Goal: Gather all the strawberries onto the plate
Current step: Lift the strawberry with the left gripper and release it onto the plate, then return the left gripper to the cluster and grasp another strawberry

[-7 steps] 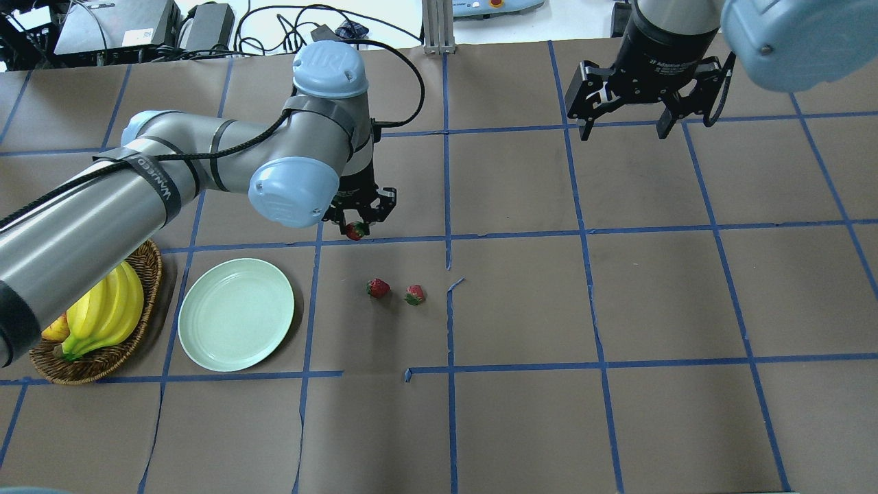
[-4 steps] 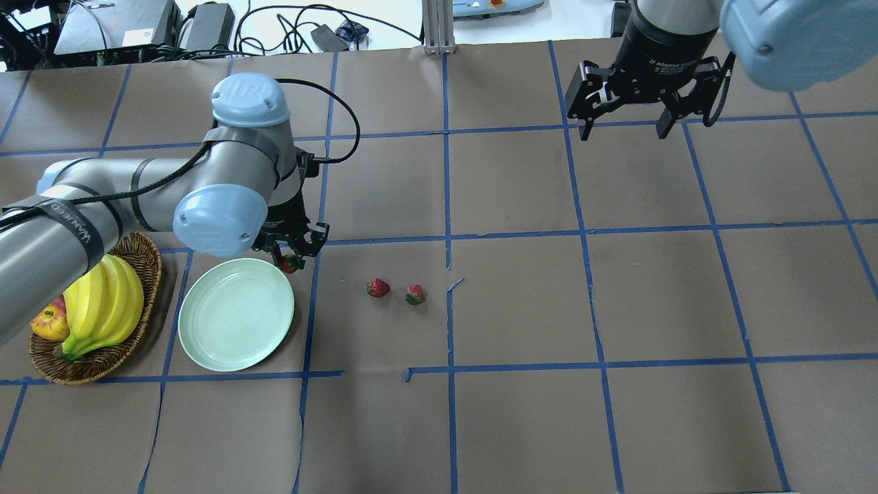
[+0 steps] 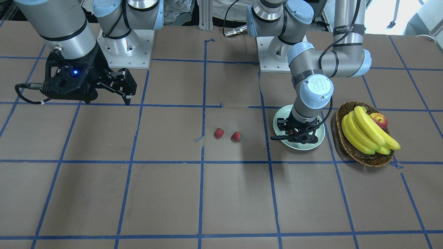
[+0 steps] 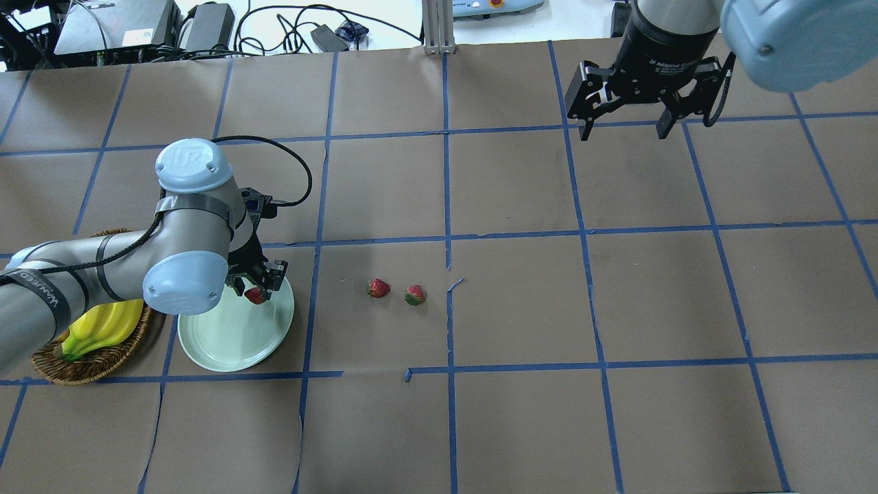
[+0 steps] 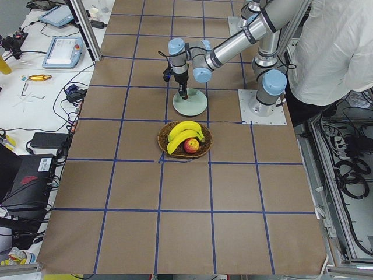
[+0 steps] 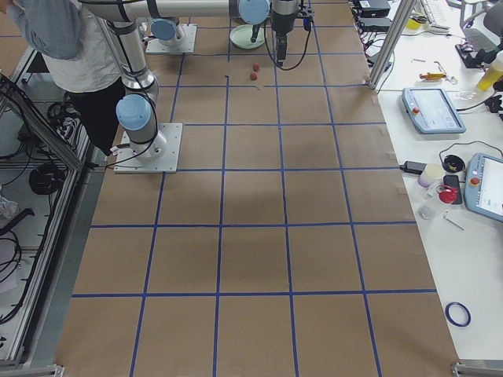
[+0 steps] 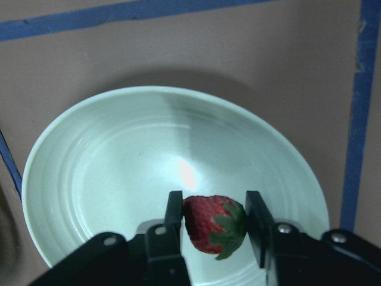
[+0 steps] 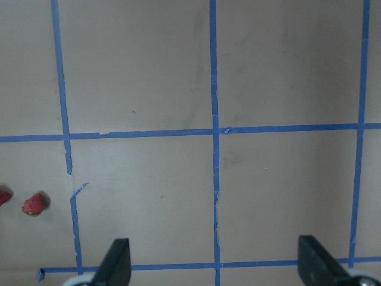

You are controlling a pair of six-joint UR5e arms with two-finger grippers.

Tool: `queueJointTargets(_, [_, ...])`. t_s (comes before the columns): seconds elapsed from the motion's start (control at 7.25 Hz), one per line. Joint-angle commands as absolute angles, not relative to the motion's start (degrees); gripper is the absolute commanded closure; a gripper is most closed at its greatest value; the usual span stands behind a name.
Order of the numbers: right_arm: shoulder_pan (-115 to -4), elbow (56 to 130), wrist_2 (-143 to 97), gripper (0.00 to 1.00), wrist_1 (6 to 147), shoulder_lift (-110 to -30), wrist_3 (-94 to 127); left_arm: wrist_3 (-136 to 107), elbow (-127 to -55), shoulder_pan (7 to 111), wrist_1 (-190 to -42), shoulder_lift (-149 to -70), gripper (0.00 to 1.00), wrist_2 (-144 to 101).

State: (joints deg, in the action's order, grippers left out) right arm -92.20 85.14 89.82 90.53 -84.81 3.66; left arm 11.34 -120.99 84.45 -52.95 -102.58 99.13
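your left gripper (image 7: 214, 221) pinches a strawberry (image 7: 205, 229) just over the plate (image 7: 107, 161), likely so it drops inside the rim without rolling off. two strawberries (image 4: 378, 288) wait on the table, well apart from the plate. your right gripper (image 4: 623, 129) hangs spread, clear of the work.

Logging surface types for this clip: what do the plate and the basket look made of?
The plate: smooth, glossy pale green, ceramic or melamine, cannot tell which; a highlight and faint rings show. The basket: brown woven wicker, matte, with a braided rim.
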Motion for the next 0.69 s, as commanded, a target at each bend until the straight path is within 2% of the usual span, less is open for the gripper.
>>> queueJointTargets(0.0, [-92.2,85.1,89.8,0.00,90.5,-84.8,3.7,8.9,-119.4,85.9,-52.5,-102.0,0.00,97.1])
queueJointTargets(0.14, [-92.2,85.2,89.8,0.00,90.5,-84.9,3.7,1.2,-118.3,87.8,-52.7,-101.8,0.00,88.9])
queueJointTargets(0.55, [-92.2,85.2,89.8,0.00,90.4,-84.7,3.7,-21.3,-115.4,98.3,-52.5,-104.4,0.00,87.2])
